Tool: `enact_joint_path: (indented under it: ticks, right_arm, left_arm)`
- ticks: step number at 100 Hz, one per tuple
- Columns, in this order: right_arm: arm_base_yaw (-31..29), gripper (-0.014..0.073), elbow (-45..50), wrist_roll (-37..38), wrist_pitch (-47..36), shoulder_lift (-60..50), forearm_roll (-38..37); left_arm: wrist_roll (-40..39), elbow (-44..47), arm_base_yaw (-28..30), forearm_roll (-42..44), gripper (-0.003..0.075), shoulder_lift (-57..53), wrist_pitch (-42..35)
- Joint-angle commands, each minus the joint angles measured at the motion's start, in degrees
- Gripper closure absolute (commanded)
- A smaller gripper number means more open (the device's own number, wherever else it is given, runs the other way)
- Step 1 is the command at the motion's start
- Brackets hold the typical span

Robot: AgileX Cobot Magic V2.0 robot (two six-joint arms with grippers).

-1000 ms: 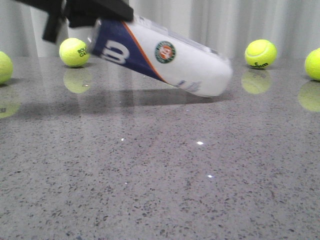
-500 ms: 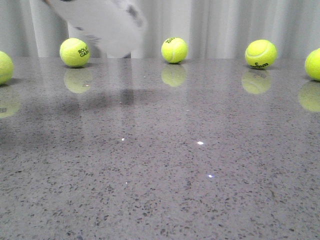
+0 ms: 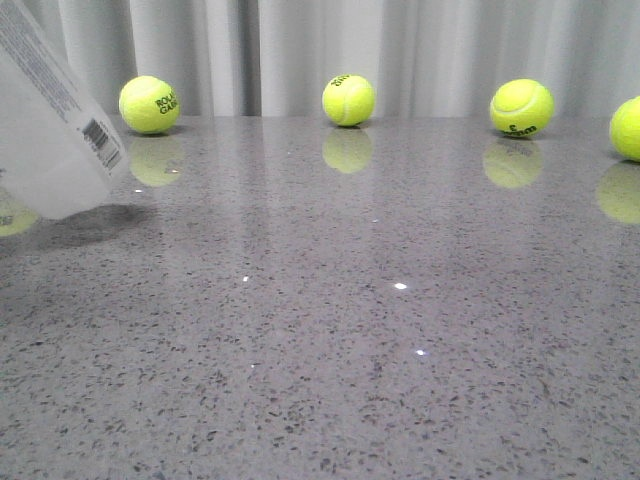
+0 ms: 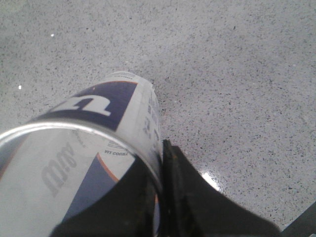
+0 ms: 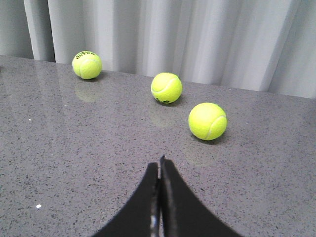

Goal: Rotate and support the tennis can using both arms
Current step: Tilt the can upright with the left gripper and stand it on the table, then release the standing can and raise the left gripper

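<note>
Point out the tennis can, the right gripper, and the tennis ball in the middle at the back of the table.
tennis can (image 3: 50, 130): front view, on its white printed side.
right gripper (image 5: 159, 165): right wrist view, at the tips of the closed fingers.
middle tennis ball (image 3: 349, 100): front view, on its centre.

I see the tennis can (image 3: 55, 125) at the far left edge of the front view, tilted, its low end just above the table (image 3: 400, 330). Along the back of the table sits a row of balls: one ball (image 3: 149, 104) at the upper left just beside the can, one (image 3: 349, 100) at the top middle, one (image 3: 521, 107) at the upper right, and one more (image 3: 628, 128) cut off at the right edge.
</note>
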Motion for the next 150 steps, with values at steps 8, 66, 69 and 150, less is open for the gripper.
enact_joint_path:
  ticks: [8,66,69,150]
  right_arm:
    - [-0.3,0.0659,-1.4,-0.1,-5.0,0.3,-0.5]
    - [-0.3,0.0659,-1.4,-0.1,-5.0,0.3,-0.5]
    - [-0.3,0.0659,-1.4,-0.1,-5.0,0.3,-0.5]
    - [-0.3,0.0659,-1.4,-0.1,-5.0,0.3,-0.5]
  left_arm:
    - [-1.9,-2.3,-0.4,-1.2,0.074,2.1,-1.5]
    - [-1.7,-17.7,-0.4,-3.2,0.0216,17.0,0.1]
    - [-1.7,-18.7,-0.4,-3.3,0.0216,17.7,0.3]
    - [-1.9,-26.6,-0.4,-3.3,0.0218,18.7,0.0]
